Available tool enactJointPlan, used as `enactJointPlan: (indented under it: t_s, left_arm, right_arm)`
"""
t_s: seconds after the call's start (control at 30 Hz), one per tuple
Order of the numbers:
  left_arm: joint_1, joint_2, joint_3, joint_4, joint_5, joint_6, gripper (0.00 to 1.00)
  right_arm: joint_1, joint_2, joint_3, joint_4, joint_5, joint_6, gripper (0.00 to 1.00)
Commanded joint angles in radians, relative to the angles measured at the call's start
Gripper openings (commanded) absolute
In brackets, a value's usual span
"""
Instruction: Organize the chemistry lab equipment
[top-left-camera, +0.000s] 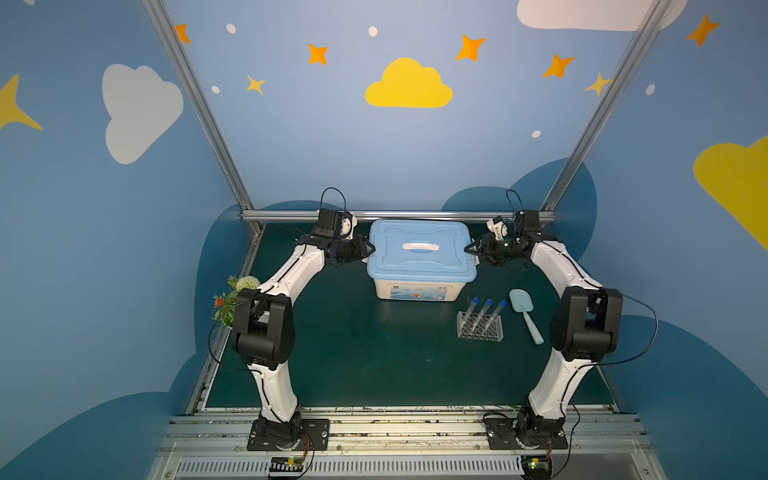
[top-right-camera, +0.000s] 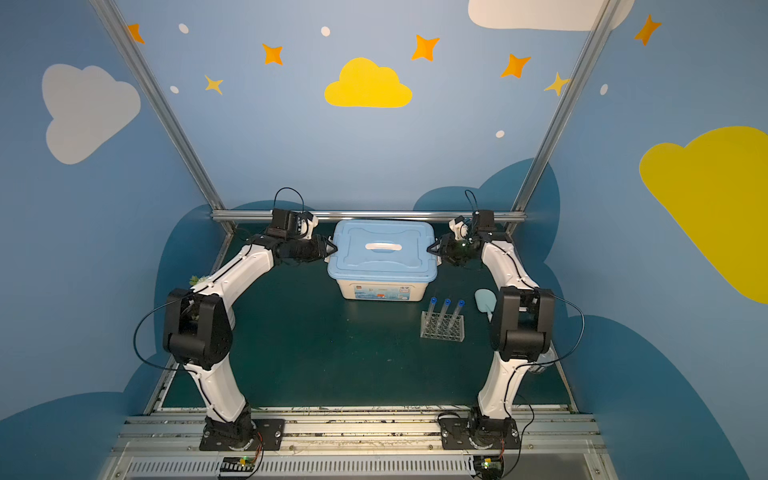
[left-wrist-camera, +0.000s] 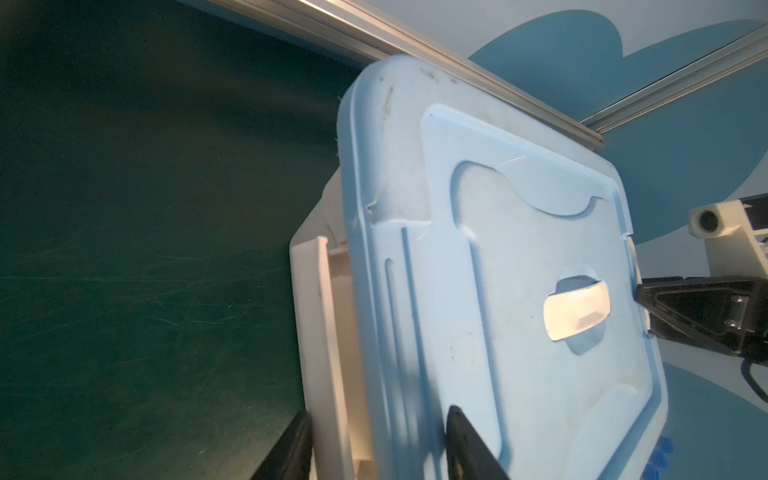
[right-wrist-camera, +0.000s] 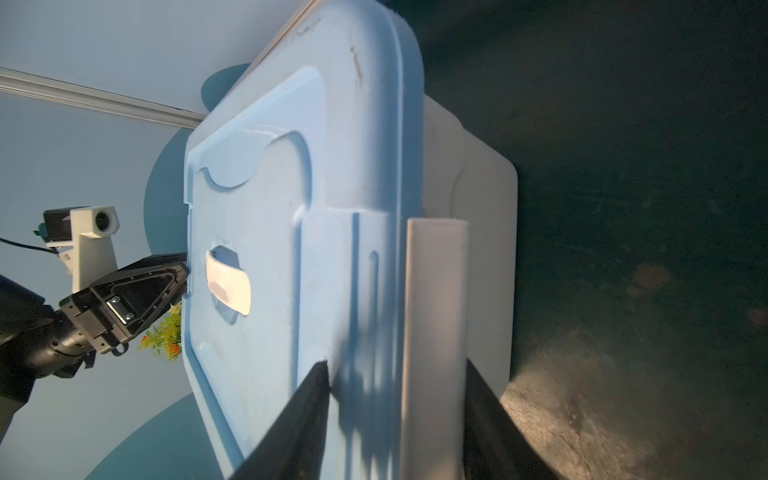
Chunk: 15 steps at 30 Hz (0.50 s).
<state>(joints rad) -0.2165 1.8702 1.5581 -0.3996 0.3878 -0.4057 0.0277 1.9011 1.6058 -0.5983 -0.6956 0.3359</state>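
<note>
Left gripper (top-left-camera: 371, 249) straddling left latch (left-wrist-camera: 320, 311) and lid (top-left-camera: 395, 266) edge. Right gripper (top-left-camera: 467, 250) straddling right latch (right-wrist-camera: 434, 311) likewise. Lid sitting on bin (top-left-camera: 415, 291), back centre of mat (top-left-camera: 353, 353). Three tubes (top-left-camera: 484, 313) standing tilted in rack (top-left-camera: 480, 330) near bin's front right corner. Scoop (top-left-camera: 528, 318) lying beside rack.

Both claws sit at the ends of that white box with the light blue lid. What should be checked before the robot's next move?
1. Left gripper straddles the light blue plastic lid's edge and white side latch: ok.
2. Right gripper straddles the opposite latch: ok.
3. Both grips firm: cannot tell.
4. Lid seated flat on the white plastic bin: ok.
5. Three blue-capped clear test tubes standing in the clear grid rack, apart from the bin: ok.
6. Pale blue scoop put away: not ok, lying loose on the dark green mat beside the rack.
</note>
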Motion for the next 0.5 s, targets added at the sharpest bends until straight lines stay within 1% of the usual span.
enactJointPlan:
  t_s: [0.0,0.3,0.47]
  left_arm:
    - [-0.032,-0.025,0.032,-0.025,0.025,0.027,0.48]
    - [-0.046,-0.023,0.047,-0.044,0.004,0.037,0.45]
    - [-0.056,-0.019,0.063,-0.061,-0.006,0.043,0.4]
  right_arm:
    - [0.018,-0.04,0.047,-0.064,0.024,-0.04,0.49]
    - [0.039,-0.045,0.087,-0.123,0.08,-0.079,0.47]
    - [0.057,-0.047,0.117,-0.163,0.133,-0.109,0.44]
